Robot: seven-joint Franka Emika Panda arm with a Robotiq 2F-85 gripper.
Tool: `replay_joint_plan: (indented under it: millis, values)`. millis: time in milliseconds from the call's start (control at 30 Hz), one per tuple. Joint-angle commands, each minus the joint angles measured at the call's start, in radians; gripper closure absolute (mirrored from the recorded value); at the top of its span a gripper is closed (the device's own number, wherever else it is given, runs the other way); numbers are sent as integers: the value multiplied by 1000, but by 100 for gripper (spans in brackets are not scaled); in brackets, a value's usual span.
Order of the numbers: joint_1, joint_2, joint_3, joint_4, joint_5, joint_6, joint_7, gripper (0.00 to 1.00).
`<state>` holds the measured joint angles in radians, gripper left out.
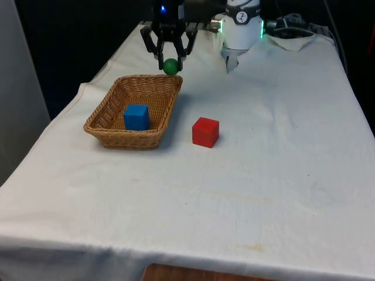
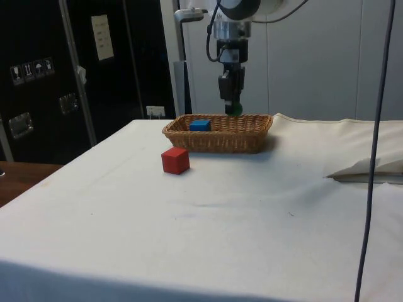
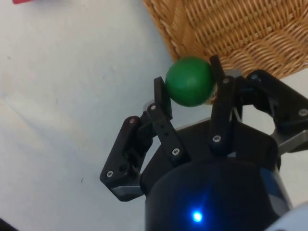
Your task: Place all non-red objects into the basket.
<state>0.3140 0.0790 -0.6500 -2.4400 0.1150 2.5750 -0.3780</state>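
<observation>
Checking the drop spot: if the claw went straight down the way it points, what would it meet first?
Probably the basket's right rim or the inside just beside it; the claw, holding the green ball, hangs about over that edge.

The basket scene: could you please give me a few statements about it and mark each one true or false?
1. The gripper holds a green ball. True.
2. The blue cube lies on the cloth beside the basket. False: it sits inside the basket.
3. The red cube stands on the cloth, outside the basket. True.
4. The ball already rests on the basket's floor. False: it is in the air, clamped between the fingers, near the basket's right rim.
5. The red cube is to the front view's left of the basket. False: it is to the front view's right.
</observation>
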Motion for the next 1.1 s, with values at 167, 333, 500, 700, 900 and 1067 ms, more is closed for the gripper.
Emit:
replay_joint_plan:
  millis: [167,333,500,700,900,1067]
  values:
    - [0,32,0,-8,11,36,-8,100]
    - [-5,80,13,-25,86,109,-64,100]
    - [-8,110,14,-29,125,142,-96,100]
    - [-13,154,11,-15,186,163,-149,100]
    - [-14,174,13,-10,198,165,-156,100]
    - [-14,180,14,-8,199,165,-155,51]
